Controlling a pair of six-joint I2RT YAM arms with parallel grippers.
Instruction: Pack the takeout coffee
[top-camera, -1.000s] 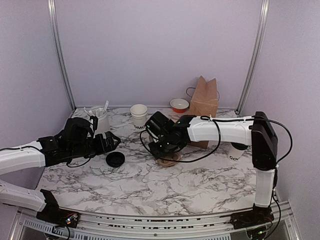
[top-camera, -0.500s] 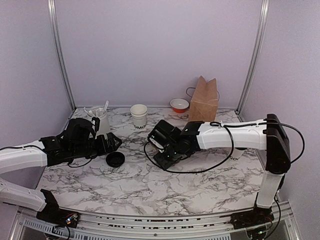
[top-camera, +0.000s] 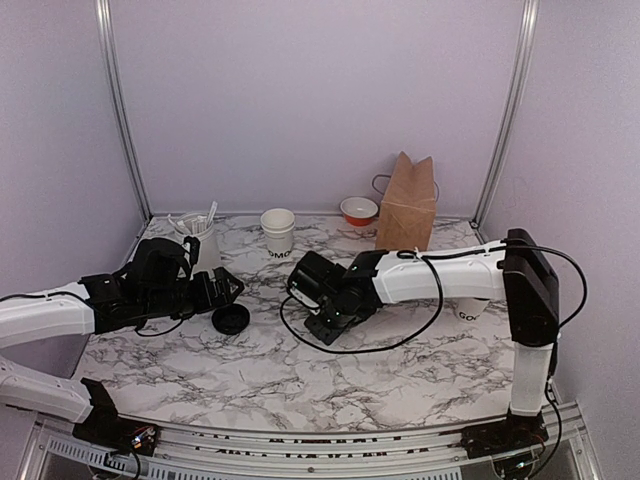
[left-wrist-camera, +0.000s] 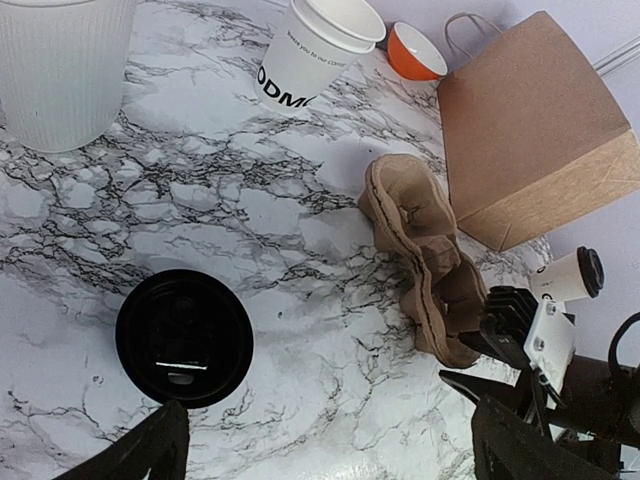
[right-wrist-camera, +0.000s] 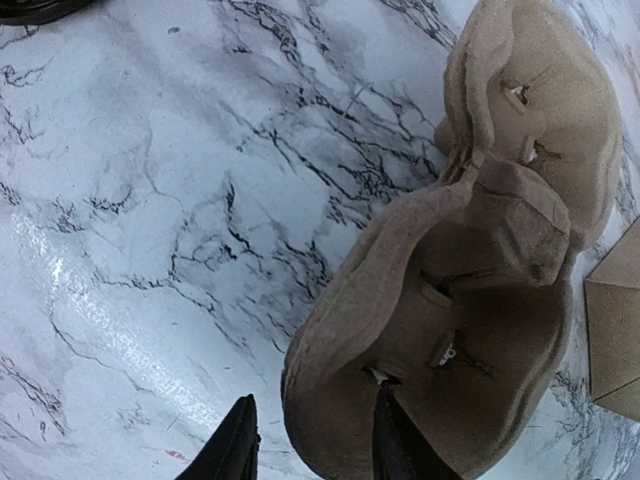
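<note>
Narrowly set, the right gripper straddles the wall of a tilted cup carrier; the lidded takeout coffee stands well to its right. The left gripper gapes wide near a black lid, a utensil-filled holder just beyond.

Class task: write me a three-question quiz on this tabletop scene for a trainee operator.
1. True or false: the black lid lies on the table, off any cup.
2. Whose rim sits between the right end effector fingers? A orange bowl, B cardboard cup carrier, C paper bag.
3. Fill in: the left end effector jaws stand ___.
Key: 1 true; 2 B; 3 open.
</note>
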